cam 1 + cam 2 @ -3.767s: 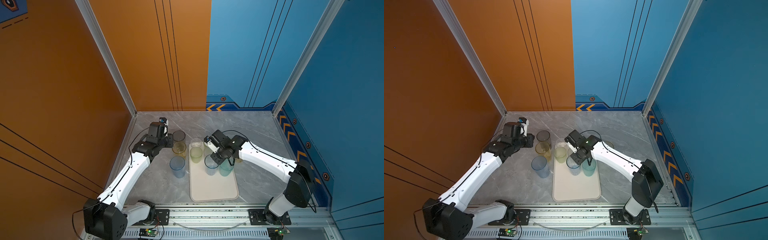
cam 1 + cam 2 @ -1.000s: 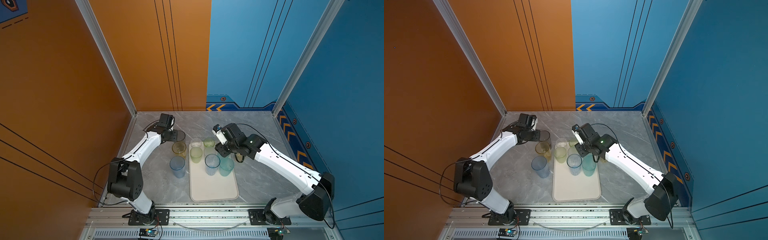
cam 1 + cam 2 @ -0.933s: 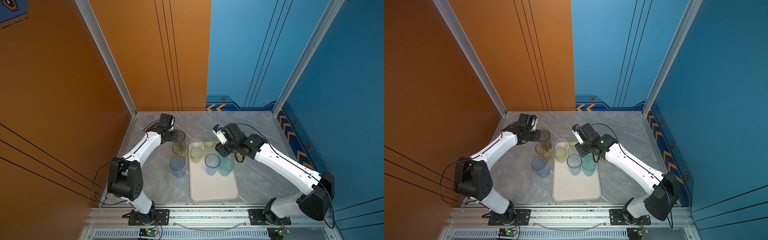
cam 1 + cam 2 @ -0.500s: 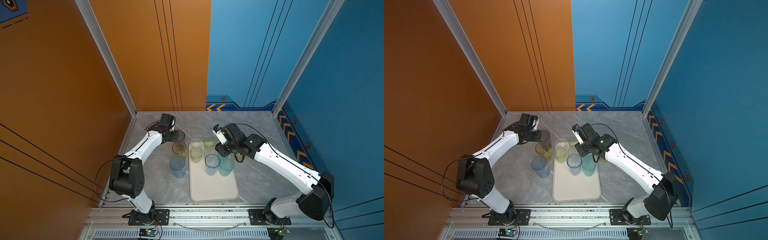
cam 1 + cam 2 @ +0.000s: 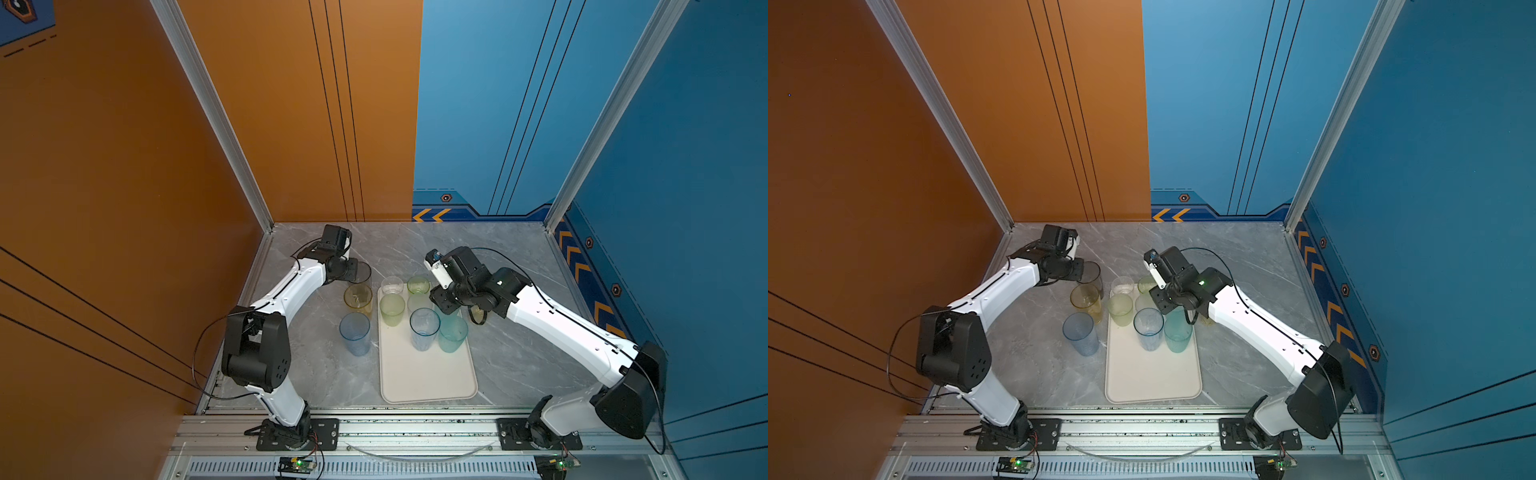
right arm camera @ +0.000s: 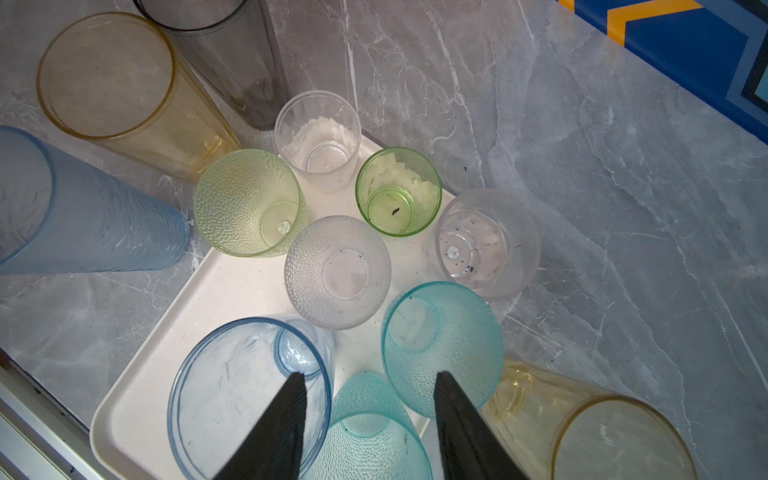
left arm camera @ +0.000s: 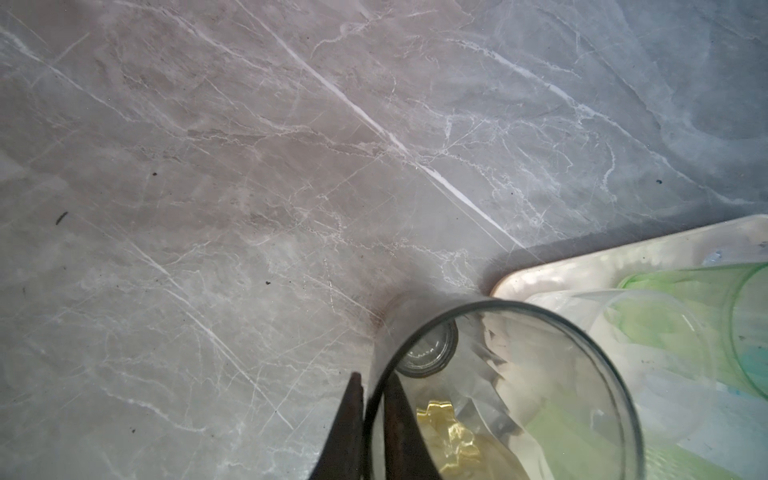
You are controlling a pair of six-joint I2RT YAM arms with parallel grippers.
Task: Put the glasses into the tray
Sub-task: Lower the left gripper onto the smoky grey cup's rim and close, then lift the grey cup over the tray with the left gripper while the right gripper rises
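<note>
Left wrist view: the rim of the smoky grey glass [image 7: 498, 395] is being pinched by the left gripper [image 7: 372, 379], 1 finger being pressed inside the wall and 1 outside.
Grey glass place: in both top views it is being shown on the marble table [image 5: 511, 365], just beside the far left corner of the tray [image 5: 428, 374] and off it; lifted or resting cannot be told.
Right gripper [image 6: 370, 374]: the jaws are being held spread and nothing is being gripped. It is being hung above the glasses at the far end of the tray, with a dimpled teal glass [image 6: 370, 440] being framed under the gap.
On tray: 7 glasses are being crowded at the far end. These are the dimpled green glass [image 6: 249, 208], short clear glass [image 6: 318, 137], short green glass [image 6: 399, 191], dimpled clear glass [image 6: 336, 270], second teal glass [image 6: 442, 345], light blue glass [image 6: 249, 399] and the teal one under the gap.
Tray edge: 1 rounded clear glass [image 6: 486, 245] is being shown right at the right rim; on or off cannot be told.
Off tray, left: the tall yellow glass [image 6: 108, 75] and frosted blue glass [image 6: 83, 208] are being shown upright beside the rim, near the grey one.
Off tray, right: another yellow glass [image 6: 602, 436] is being shown on the table near the teal pair.
</note>
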